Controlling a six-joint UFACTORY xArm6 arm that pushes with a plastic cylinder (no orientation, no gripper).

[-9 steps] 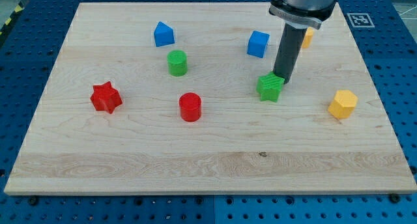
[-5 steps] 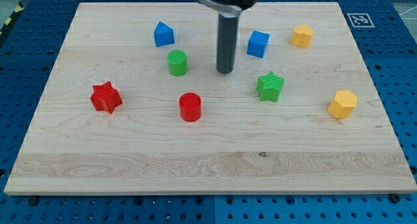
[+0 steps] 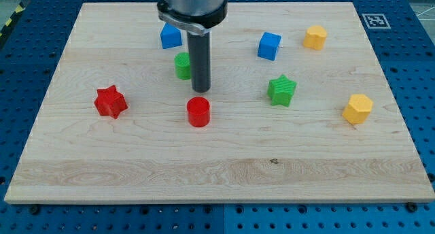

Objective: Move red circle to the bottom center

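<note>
My tip (image 3: 201,90) rests on the wooden bench (image 3: 217,173), just above the red circle (image 3: 198,111) and seemingly not touching it. The rod partly hides a green cylinder (image 3: 182,65). The arm carries no jaws.

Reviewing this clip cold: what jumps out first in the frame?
The dark rod comes down from the view's top, my tip just above the red circle near the board's middle, partly covering the green cylinder. Bright blocks lie scattered around: a red star at the view's left, a green star right of centre.

Tip (image 3: 201,90) just above red circle (image 3: 198,111)
</note>
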